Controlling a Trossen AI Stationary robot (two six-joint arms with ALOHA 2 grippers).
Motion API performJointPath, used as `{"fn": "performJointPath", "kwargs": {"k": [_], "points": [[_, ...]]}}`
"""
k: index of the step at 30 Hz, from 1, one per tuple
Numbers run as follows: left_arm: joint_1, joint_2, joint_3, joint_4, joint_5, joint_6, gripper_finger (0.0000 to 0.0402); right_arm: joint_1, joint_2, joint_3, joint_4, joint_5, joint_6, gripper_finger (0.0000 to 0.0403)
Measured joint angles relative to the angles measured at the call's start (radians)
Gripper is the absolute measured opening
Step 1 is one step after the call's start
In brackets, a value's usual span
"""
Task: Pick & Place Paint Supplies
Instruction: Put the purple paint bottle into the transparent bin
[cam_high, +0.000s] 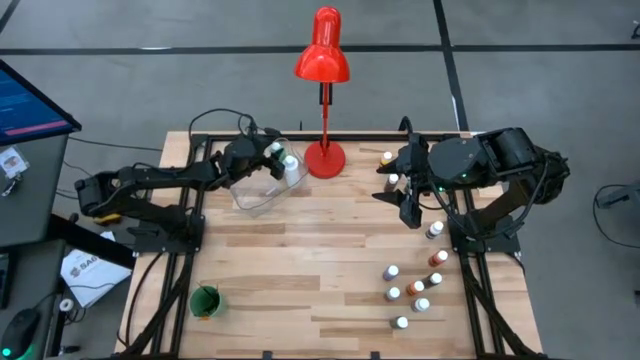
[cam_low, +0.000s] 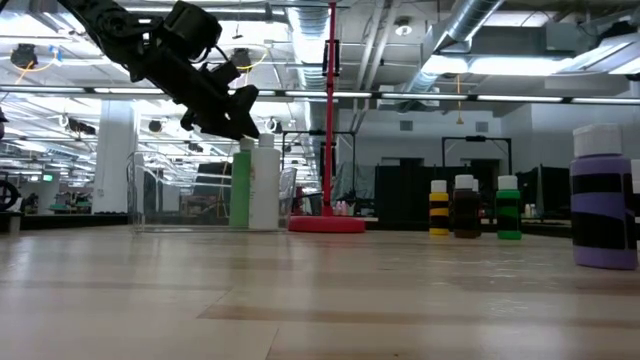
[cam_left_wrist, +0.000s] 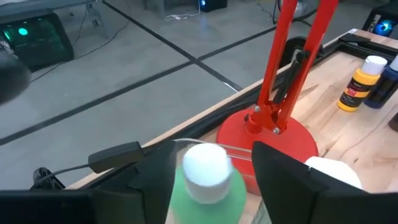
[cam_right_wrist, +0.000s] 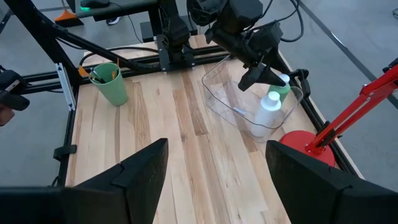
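A green paint bottle (cam_left_wrist: 208, 196) with a white cap (cam_left_wrist: 205, 167) stands upright on its base in a clear container (cam_high: 252, 192) at the back left, with a white bottle (cam_right_wrist: 268, 111) beside it. My left gripper (cam_left_wrist: 211, 180) is open just above the container; its fingers stand either side of the cap, with a gap on each side. In the low view it (cam_low: 243, 125) hangs over the bottle's top. My right gripper (cam_high: 409, 205) waits open, raised over the table's right half, nothing between its fingers. Several more small bottles (cam_high: 415, 290) stand at the right.
A tall red desk lamp (cam_high: 323, 60) stands on its round base (cam_high: 324, 158) just right of the container. A green cup (cam_high: 206, 300) holding brushes sits near the front left. Several bottles (cam_high: 388, 160) stand at the back right. Bare wood lies in the middle.
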Motion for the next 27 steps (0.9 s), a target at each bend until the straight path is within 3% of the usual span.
{"fn": "performJointPath", "kwargs": {"k": [9,15,20,27], "points": [[0.000,-0.073,0.000,0.007,0.121,0.000,0.0239,-0.010,0.000,0.000,-0.017,0.000,0.035,0.0265],[-0.010,-0.215,0.000,0.008,0.142,-0.008,0.0250,-0.075,-0.002,-0.019,-0.221,0.106,0.256,0.0265],[-0.048,-0.351,0.000,0.002,0.189,-0.035,0.0250,-0.141,-0.023,-0.172,-0.261,0.041,0.473,0.0265],[-0.150,-0.450,-0.001,-0.003,0.291,-0.070,0.0250,-0.101,-0.076,-0.490,-0.237,-0.112,0.649,0.0265]]}}
